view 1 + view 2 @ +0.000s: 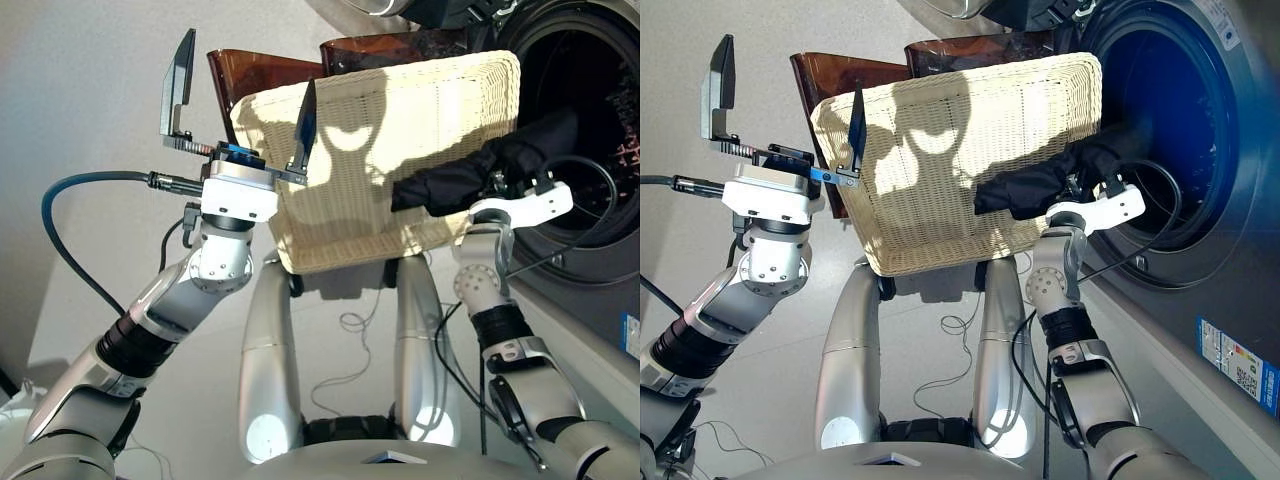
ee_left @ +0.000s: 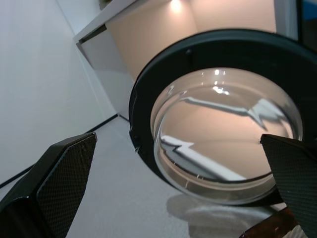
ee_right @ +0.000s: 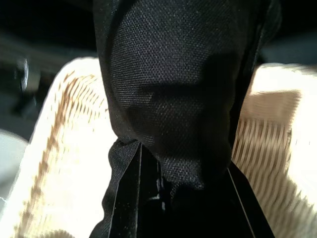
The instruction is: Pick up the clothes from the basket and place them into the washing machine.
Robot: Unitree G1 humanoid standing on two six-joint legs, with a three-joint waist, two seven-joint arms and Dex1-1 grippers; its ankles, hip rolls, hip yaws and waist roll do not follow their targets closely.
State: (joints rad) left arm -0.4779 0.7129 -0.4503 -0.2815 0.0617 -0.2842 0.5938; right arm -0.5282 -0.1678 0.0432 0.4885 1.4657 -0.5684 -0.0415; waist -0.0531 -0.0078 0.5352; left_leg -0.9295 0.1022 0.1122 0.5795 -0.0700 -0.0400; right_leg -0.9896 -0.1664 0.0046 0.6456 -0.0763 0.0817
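**A:** Start nearest. What is the left gripper (image 1: 240,105) doing?

**B:** It is raised on the left, at the far-left corner of the basket (image 1: 420,90). Its two black fingers stand wide apart with nothing between them. One finger (image 1: 304,125) shows in front of the wicker at the basket's left edge; the other (image 1: 180,80) stands clear of it, further left. Whether the inner one touches the rim I cannot tell.

**A:** And the right gripper (image 3: 185,171)?

**B:** It is closed on the black garment (image 1: 1040,182). In the right wrist view the cloth bunches between the fingers and spreads over the pale weave beyond.

**A:** Where does that garment lie?

**B:** Over the right side of the basket, running from the wicker toward the drum opening (image 1: 1160,130). Its far-right end reaches the mouth of the washing machine (image 1: 1230,260).

**A:** Any other clothes in the basket?

**B:** Only the black one shows there. The rest of the weave is bare, crossed by shadows.

**A:** And further off?

**B:** Behind the basket sit two brown translucent pieces (image 1: 255,70). The porthole door (image 2: 218,129) is swung open; the left wrist view looks at its glass and black rim. The drum's inside is too dark to read.
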